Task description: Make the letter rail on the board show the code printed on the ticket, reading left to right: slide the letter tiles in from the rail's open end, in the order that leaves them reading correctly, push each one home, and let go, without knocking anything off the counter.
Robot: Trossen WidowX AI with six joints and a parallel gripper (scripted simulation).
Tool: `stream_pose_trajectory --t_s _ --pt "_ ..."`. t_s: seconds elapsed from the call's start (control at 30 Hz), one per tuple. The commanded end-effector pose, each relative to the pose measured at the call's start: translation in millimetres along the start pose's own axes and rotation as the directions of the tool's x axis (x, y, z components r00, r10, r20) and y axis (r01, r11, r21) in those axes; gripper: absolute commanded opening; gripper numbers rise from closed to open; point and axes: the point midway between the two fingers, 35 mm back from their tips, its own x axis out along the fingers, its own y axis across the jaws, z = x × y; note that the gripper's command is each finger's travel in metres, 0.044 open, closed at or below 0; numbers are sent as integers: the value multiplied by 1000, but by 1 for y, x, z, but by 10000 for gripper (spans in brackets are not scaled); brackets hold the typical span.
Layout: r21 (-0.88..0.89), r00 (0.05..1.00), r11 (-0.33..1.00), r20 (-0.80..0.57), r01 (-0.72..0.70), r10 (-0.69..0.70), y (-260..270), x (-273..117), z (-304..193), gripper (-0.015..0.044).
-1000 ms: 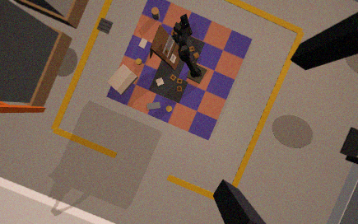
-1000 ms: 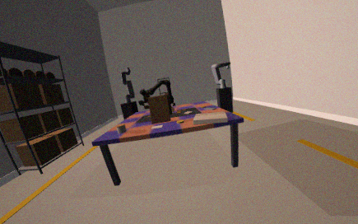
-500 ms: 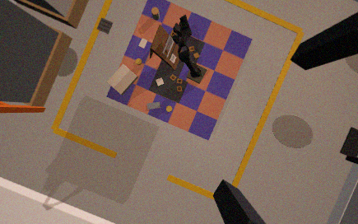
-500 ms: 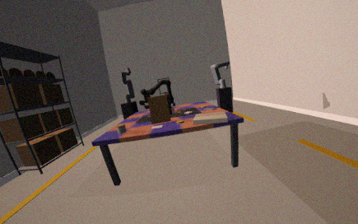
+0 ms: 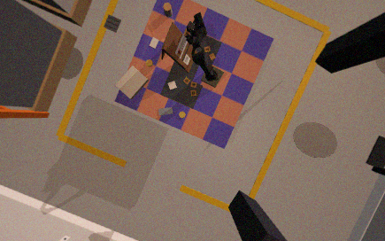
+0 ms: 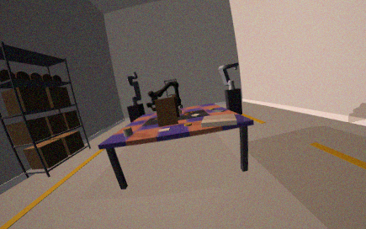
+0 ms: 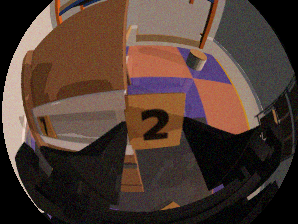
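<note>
My gripper (image 7: pixel 154 123) is shut on a letter tile (image 7: pixel 172 104) marked "2", its face toward the wrist camera. The tile is upright beside the near edge of the tilted brown board (image 5: pixel 172 41) (image 6: pixel 166 110) (image 7: pixel 85 55); whether it touches the rail I cannot tell. The pale letter rail (image 5: pixel 183 46) (image 7: pixel 82 121) runs along the board; an orange-brown piece shows inside it at the left of the wrist view. The ticket (image 5: pixel 187 58) is on the board's lower part, its print unreadable. Loose tiles (image 5: pixel 207 49) (image 5: pixel 212 57) (image 5: pixel 187 81) (image 5: pixel 194 84) (image 5: pixel 193 93) lie on the dark mat.
A pale box (image 5: pixel 132 82) (image 6: pixel 219 122) sits near the counter's corner. A cylinder (image 5: pixel 167 8) (image 6: pixel 128 131) (image 7: pixel 196 60) stands beyond the board. Other short cylinders (image 5: pixel 149 63) (image 5: pixel 181 114), a grey block (image 5: pixel 165 112) and white cards (image 5: pixel 154 42) (image 5: pixel 172 85) lie around.
</note>
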Motion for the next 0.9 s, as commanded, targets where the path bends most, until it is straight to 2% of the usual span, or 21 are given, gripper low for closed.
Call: stream_pose_trajectory --t_s 0.0,0.87 --pt "6 1000 1000 -5 2 -2 2 1 -2 0" --pt "7 1000 1000 -5 2 -2 16 1 -2 0"
